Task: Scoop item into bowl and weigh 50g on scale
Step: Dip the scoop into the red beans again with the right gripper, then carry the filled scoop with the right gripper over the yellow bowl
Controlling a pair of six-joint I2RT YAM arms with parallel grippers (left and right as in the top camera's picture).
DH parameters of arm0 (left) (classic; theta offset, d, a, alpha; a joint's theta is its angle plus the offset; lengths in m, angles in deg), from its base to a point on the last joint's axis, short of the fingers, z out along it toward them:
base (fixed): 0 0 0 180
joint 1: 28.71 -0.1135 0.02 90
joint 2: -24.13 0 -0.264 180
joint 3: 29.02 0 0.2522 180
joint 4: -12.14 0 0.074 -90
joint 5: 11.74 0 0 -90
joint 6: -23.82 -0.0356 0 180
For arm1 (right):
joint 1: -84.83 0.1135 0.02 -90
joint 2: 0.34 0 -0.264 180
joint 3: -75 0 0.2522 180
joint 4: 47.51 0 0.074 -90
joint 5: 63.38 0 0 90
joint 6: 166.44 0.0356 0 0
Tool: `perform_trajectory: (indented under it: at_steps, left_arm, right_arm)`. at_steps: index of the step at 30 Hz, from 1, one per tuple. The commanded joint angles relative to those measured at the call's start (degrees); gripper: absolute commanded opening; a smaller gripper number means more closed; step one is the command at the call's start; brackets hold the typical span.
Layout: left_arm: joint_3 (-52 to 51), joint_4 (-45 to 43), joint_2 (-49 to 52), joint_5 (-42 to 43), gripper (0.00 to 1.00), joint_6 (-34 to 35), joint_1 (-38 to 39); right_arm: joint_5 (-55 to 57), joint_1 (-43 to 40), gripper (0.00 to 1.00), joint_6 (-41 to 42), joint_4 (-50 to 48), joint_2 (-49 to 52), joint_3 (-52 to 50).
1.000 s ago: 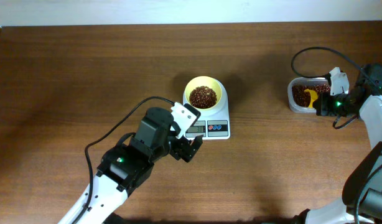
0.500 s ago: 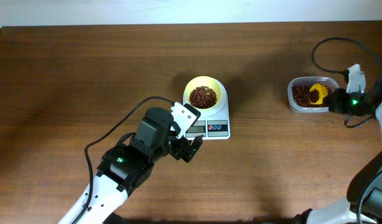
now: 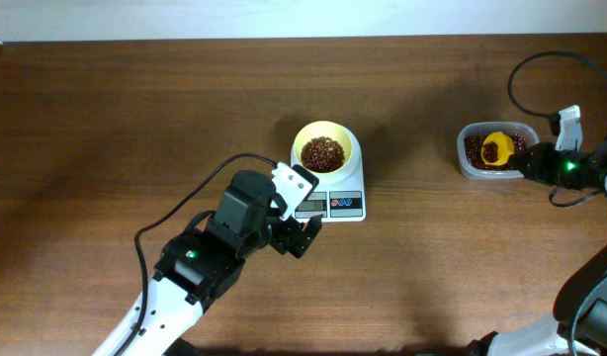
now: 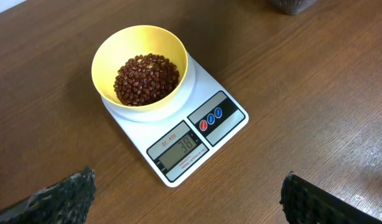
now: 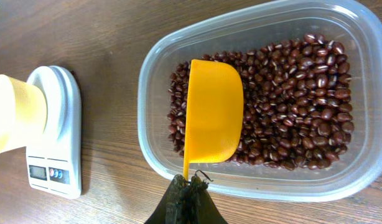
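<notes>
The small round pale yellow plastic bowl (image 4: 104, 55) sits centred on the small white kitchen scale (image 4: 223, 127), so whatever goes in registers on the grey display (image 4: 178, 151), which reads what looks like 38. By that, the 50 is not yet reached. A loose heap of small dark red-brown beans (image 4: 146, 78), glossy and oval, covers the bowl's floor.

The left gripper (image 4: 188, 202) hovers just in front of the scale, its 2 rough black fingers (image 4: 63, 194) spread as wide as they go and holding nothing. It looks parked there to give its camera a view of the display.

Well apart, at the table's right, the right gripper (image 5: 188, 191) is clamped tight on the thin handle of the smooth orange-yellow plastic scoop (image 5: 213, 112). The scoop lies over more beans in the clear rounded-rectangular plastic tub (image 5: 155, 68), with some visible on it. Whether it touches those below I cannot tell; it seems to be lifting a load.
</notes>
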Motion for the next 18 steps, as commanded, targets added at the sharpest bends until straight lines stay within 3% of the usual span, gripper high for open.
perform_trajectory:
  at_steps: [1,18]
  left_arm:
    - [-0.48,-0.07,0.07,0.22,0.99,0.74,0.09]
    - [-0.48,-0.07,0.07,0.22,0.99,0.72,0.09]
  right_arm:
    - [-2.60,-0.26,0.04,0.50,0.20,0.24,1.20]
    - [-13.84,-5.97,0.04,2.67,6.10,0.24,1.20]
